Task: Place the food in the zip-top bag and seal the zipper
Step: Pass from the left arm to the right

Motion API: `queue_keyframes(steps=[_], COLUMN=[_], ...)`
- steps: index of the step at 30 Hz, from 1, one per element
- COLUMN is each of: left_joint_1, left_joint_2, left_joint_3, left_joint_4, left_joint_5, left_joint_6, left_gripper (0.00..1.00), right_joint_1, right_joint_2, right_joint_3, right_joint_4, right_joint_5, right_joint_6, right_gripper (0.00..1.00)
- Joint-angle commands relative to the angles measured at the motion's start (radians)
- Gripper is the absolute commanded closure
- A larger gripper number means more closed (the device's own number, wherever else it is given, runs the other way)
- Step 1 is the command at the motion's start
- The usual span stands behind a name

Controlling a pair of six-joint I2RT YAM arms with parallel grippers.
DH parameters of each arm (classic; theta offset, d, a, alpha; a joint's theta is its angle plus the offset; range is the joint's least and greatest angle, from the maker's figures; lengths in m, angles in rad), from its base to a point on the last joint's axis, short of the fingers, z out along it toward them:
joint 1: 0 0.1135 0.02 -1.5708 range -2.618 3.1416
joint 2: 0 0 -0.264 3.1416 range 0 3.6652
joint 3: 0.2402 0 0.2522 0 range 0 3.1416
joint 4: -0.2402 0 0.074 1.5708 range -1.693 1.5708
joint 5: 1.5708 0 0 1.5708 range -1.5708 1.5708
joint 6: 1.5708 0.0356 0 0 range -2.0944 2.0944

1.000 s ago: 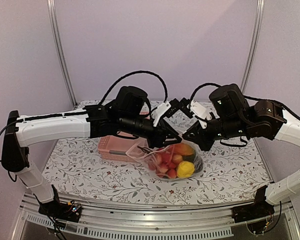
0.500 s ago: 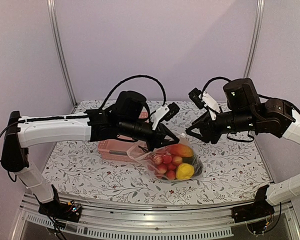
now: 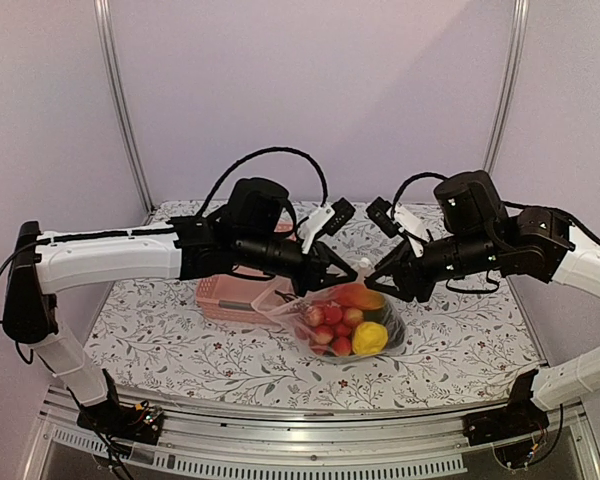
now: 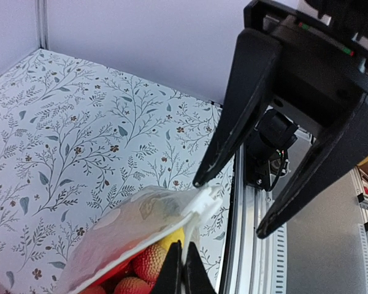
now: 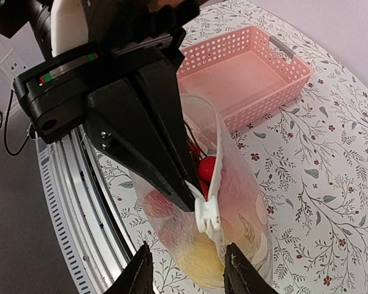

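The bag [image 3: 280,300] holds the food [image 3: 332,320], red ones and a yellow one. Your left gripper [image 4: 183,272] pinches its top edge; your right gripper [image 4: 232,207] is spread apart.

Pink basket [image 5: 245,67], clear bag [image 5: 257,208] with white dots — red, yellow food [image 3: 370,338] — leaf-patterned table [image 4: 80,141].

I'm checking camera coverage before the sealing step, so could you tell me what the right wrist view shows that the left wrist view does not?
Only the right wrist view: the pink basket, nothing visible inside it, and the left gripper seen from outside, its tips closed on the bag's mouth.
Only the left wrist view: both fingers of the right gripper at full length, standing apart with nothing between them, just beyond the bag's corner.
Both: the zip-top bag holding red and yellow food, on the floral table.
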Motion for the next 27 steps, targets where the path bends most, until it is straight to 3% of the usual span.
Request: queue_keyframes(steps=[1,15,27], left_joint_1=[0.019,0.037,0.041], left_joint_2=[-0.032,-0.033,-0.027], left_joint_3=[0.011,0.02,0.028], left_joint_4=[0.028,0.013,-0.017], left_joint_5=[0.03,0.09,0.084], left_joint_6=[-0.013,-0.02,-0.016], left_gripper=[1.0,1.0,1.0], right_joint_1=[-0.004,-0.03,-0.029], right_joint_2=[0.021,0.027,0.057], right_joint_3=[0.001,-0.041,0.001], right_joint_4=[0.051,0.093,0.102], right_joint_5=[0.012,-0.01,-0.044], right_joint_6=[-0.019,-0.083,-0.11], right_gripper=[0.63,0.71,0.98])
